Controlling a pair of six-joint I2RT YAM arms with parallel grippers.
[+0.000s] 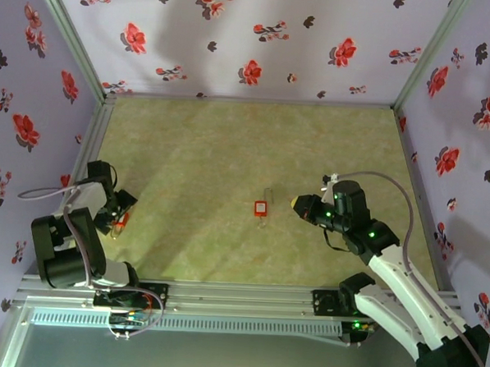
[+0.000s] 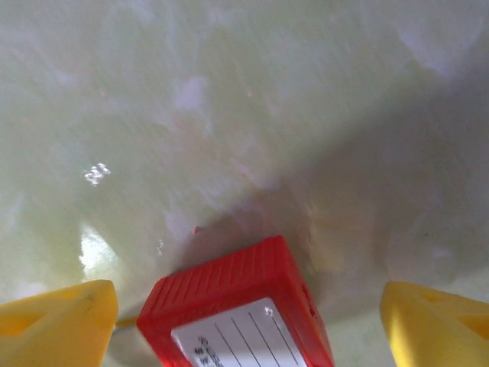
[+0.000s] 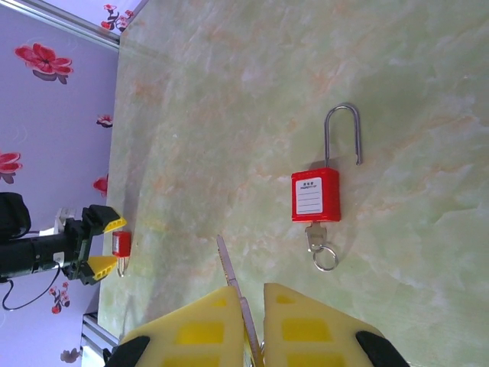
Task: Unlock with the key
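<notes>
My right gripper [image 3: 248,289] is shut on the key [image 3: 231,279], a thin grey metal blade that sticks out past its yellow fingers. In the top view the right gripper [image 1: 296,203] hovers just right of a red padlock [image 1: 261,207] lying mid-table. That padlock [image 3: 315,196] has another key with a ring [image 3: 318,243] in its base, and one leg of its shackle [image 3: 341,131] ends just above the body. At the left, my left gripper [image 1: 120,218] stands open around a smaller red padlock [image 2: 237,306]. Its yellow fingers [image 2: 61,321] sit on either side, with gaps.
The marbled green table [image 1: 230,150] is boxed in by floral walls [image 1: 236,35] at the back and both sides. An aluminium rail [image 1: 239,297] runs along the near edge. From the right wrist, the left gripper [image 3: 95,245] and its small padlock [image 3: 121,245] lie far left.
</notes>
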